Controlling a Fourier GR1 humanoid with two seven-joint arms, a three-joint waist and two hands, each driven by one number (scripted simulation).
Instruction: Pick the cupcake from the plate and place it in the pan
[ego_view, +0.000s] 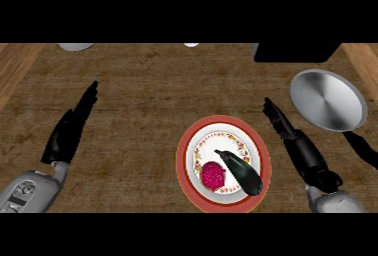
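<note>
right hand (284, 127) open beside plate (190, 150) | eggplant (242, 172) touching cupcake (212, 175)

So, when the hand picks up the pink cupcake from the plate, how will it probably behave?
The cupcake looks small and rounded, so it is probably light and may tip or roll if nudged sideways. It lies close against the dark eggplant on the plate, so the right hand could bump that too. Its top looks soft, likely squashable.
</note>
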